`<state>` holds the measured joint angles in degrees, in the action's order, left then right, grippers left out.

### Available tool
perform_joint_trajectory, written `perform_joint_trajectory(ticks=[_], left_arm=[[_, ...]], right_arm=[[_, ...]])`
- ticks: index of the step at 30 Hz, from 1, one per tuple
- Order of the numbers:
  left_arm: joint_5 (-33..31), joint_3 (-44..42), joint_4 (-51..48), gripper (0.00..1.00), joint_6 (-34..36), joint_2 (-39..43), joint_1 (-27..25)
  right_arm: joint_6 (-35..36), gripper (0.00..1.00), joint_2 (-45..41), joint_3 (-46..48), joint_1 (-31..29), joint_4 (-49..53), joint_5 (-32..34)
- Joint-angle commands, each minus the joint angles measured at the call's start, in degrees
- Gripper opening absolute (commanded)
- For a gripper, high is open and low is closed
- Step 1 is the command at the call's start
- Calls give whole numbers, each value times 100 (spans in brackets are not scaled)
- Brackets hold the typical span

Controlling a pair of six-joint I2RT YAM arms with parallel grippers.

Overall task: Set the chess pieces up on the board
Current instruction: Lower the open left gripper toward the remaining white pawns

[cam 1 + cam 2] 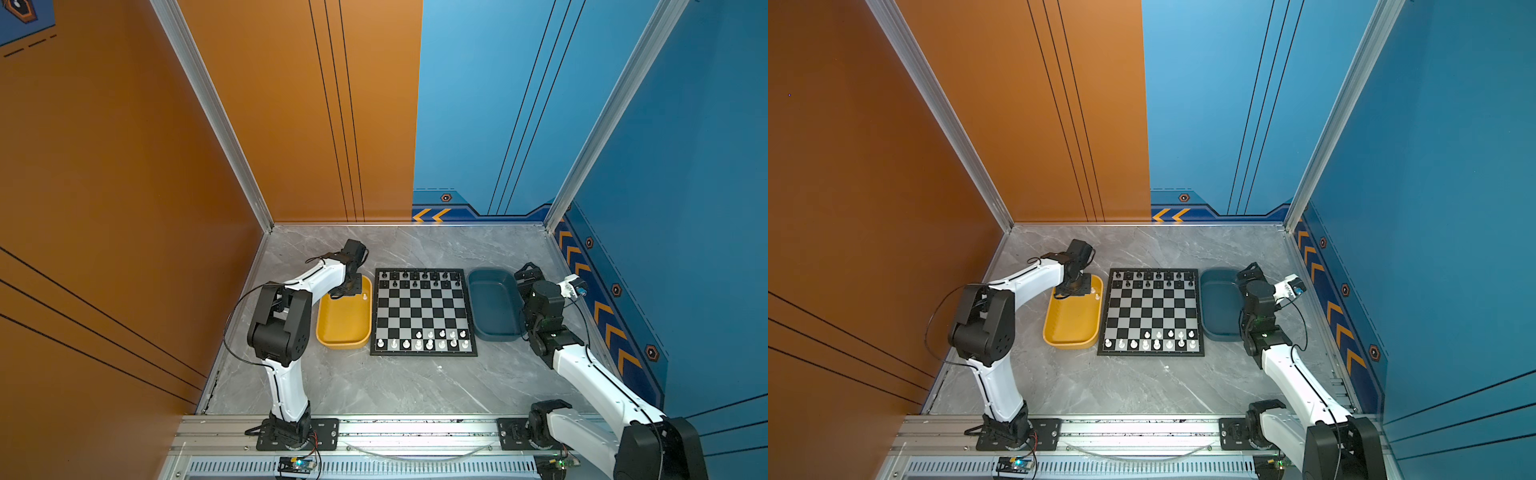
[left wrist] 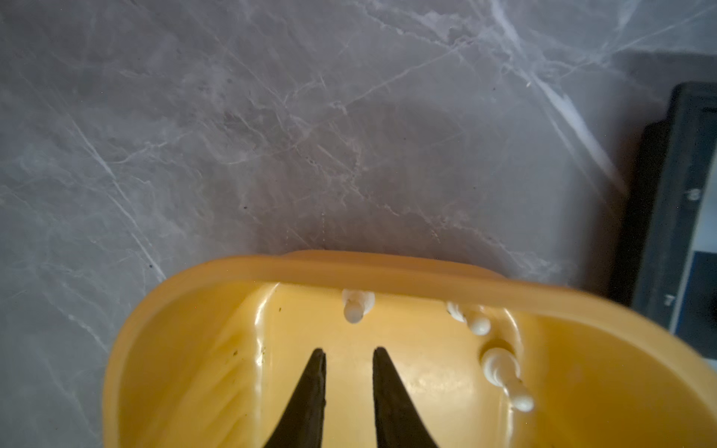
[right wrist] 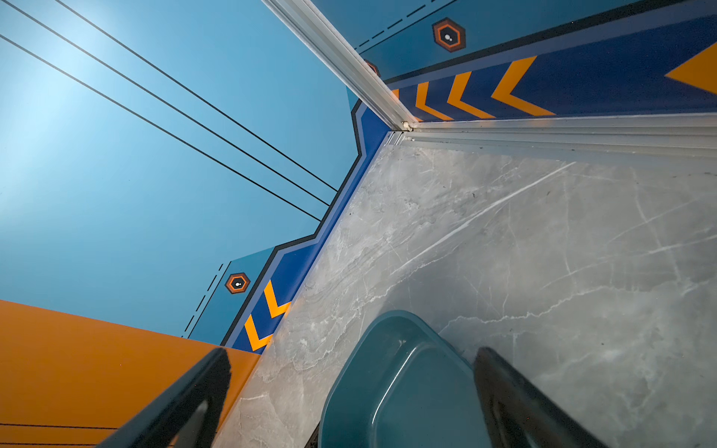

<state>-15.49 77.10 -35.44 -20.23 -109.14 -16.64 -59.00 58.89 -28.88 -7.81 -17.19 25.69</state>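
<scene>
Note left hand narrowly parted, empty, inside yellow tray at lower frame to reach loose white chess pieces; right hand spread wide by blue tray, clear of the board at centre.

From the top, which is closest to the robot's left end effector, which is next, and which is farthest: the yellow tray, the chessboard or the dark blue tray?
1. yellow tray: on the left; the left end effector hangs over its far end.
2. chessboard: in the middle, beside the yellow tray.
3. dark blue tray: on the right, past the chessboard.
</scene>
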Motion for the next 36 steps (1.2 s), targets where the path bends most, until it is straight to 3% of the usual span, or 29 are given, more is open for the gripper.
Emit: perform_joint_trajectory(ticks=[1,36], left_arm=[[-87,115,79,23,-93,-129,64],[2,259,187,7,-130,-437,84]], right_arm=[[-22,100,66,-161,26,-100,-3],[-32,100,184,-223,27,-84,-81]])
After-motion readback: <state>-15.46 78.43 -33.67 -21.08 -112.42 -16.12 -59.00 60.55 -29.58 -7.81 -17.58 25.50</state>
